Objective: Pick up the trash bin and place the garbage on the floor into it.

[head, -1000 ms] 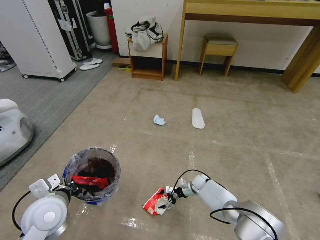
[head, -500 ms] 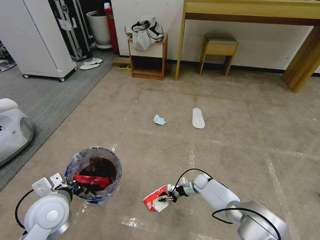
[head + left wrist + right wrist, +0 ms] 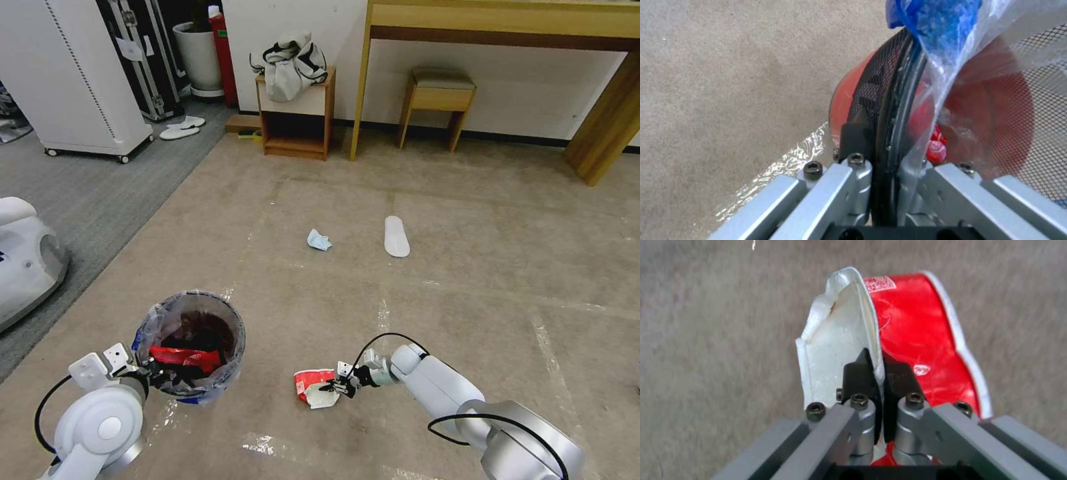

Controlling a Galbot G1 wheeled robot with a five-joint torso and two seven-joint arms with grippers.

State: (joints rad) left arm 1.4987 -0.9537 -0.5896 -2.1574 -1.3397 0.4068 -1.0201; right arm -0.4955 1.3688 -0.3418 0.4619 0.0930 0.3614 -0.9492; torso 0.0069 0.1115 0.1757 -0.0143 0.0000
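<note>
The dark trash bin [image 3: 191, 343] with its bluish bag liner hangs at the lower left of the head view, red wrappers inside. My left gripper [image 3: 152, 373] is shut on its near rim [image 3: 889, 133]. To its right, my right gripper [image 3: 339, 387] is shut on the edge of a red-and-white paper carton [image 3: 313, 388], which hangs just above the beige floor [image 3: 467, 280]. In the right wrist view the fingers [image 3: 859, 375] pinch the carton [image 3: 911, 333] wall. A light blue face mask [image 3: 318, 241] and a white slipper [image 3: 396, 237] lie farther off on the carpet.
A white robot base [image 3: 23, 257] stands at the left on grey carpet. At the back are a white cabinet [image 3: 80, 73], a small wooden shelf [image 3: 295, 117] with a bag on top, a stool [image 3: 437, 100] and a wooden table [image 3: 507, 27]. More slippers [image 3: 180, 128] lie by the cabinet.
My right gripper has lifted the carton off the carpet and turned it flatter. The trash bin in my left gripper has shifted slightly up and right.
</note>
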